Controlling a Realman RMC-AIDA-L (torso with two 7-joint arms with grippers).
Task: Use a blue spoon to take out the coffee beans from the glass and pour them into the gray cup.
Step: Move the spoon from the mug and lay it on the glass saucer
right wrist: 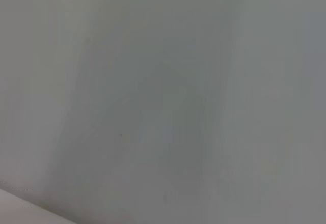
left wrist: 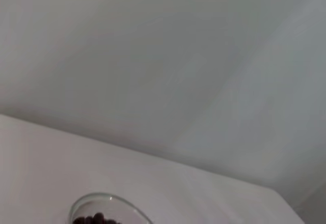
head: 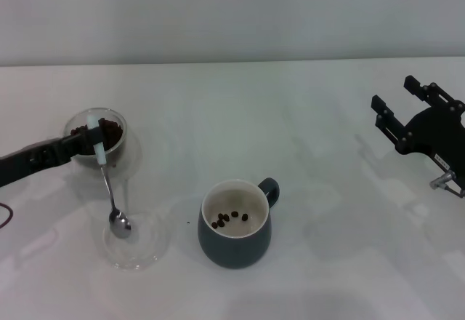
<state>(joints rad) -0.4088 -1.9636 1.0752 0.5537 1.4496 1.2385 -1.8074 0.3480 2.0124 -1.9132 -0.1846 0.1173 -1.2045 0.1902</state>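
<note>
The left gripper (head: 93,144) is pinching the blue spoon (head: 109,182) by its pale handle beside the glass (head: 96,137), bowl hanging over a clear dish (head: 132,246); light, slippery, likely to swivel.

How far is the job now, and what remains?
Partly done: a few coffee beans lie in the gray cup. In hand: the left gripper holds the blue spoon, bowl down over the clear dish. Left: many beans remain in the glass. The right gripper is parked aside.
</note>
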